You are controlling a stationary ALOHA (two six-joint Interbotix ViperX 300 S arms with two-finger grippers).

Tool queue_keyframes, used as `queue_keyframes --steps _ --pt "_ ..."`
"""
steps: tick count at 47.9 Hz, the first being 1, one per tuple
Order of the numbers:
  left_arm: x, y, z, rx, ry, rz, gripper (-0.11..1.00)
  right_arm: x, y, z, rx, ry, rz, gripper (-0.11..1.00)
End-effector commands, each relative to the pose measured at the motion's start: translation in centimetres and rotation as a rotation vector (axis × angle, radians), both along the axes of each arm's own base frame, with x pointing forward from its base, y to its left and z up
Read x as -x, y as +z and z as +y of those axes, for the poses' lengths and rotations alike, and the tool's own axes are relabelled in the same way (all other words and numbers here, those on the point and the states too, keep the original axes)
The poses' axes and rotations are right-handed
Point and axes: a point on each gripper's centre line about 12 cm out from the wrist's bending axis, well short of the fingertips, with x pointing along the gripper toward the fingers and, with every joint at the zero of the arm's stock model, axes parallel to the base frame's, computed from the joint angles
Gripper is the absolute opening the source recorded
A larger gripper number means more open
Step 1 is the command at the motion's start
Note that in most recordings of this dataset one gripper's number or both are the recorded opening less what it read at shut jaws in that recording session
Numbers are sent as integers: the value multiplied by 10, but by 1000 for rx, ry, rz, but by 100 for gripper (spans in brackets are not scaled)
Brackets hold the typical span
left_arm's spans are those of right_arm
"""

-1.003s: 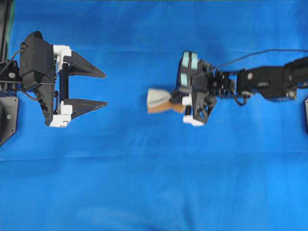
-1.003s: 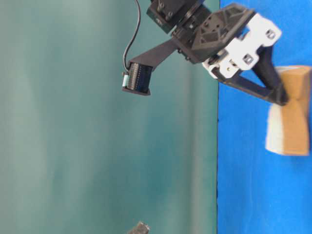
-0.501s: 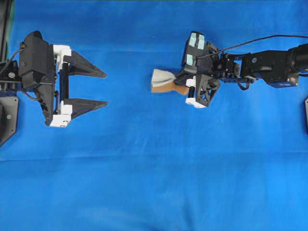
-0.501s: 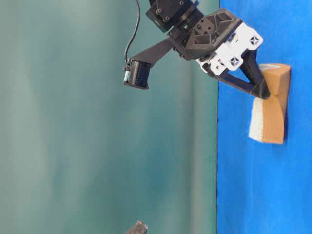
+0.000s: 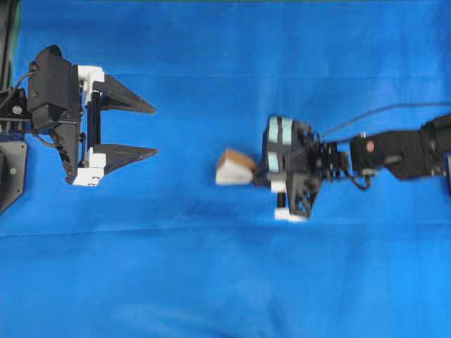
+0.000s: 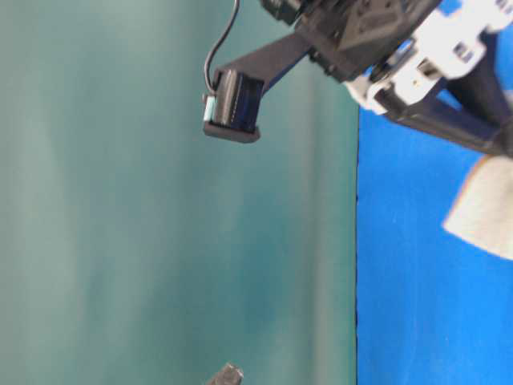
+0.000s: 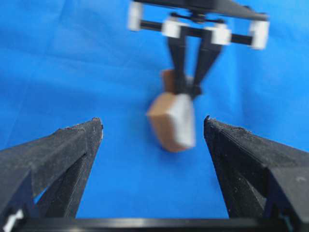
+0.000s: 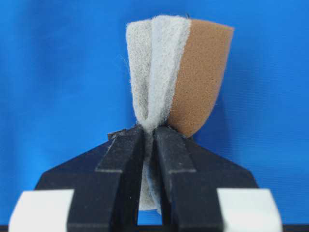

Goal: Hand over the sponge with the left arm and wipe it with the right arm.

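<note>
Now pinching sponge [image 8: 175, 77] in right gripper [image 8: 149, 140], mid-table; left gripper [image 5: 141, 130] spread wide by left edge, holding nothing.

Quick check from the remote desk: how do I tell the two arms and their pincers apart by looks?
Both are black jointed arms with pointed black fingers on white blocks. The left pincer has a plain black body. The right pincer carries two pale teal strips on its body, and a thin black cable arcs along its arm.
</note>
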Motion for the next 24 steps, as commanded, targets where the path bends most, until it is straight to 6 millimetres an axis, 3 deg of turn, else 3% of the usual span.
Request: queue_keyframes --steps 1,8,12,17,24 --pt "-1 5 0 -4 1 -20 83 -3 15 23 -19 45 -38 13" --pt "-1 5 1 -3 1 -21 83 -2 15 24 -16 51 -34 13" --pt "-1 5 0 -4 1 -21 83 -2 14 14 -6 33 -27 13" --pt "-1 5 1 -3 1 -20 83 0 13 -8 18 -1 -6 13" --pt "-1 5 0 -4 1 -20 82 4 13 -56 80 -63 6 13"
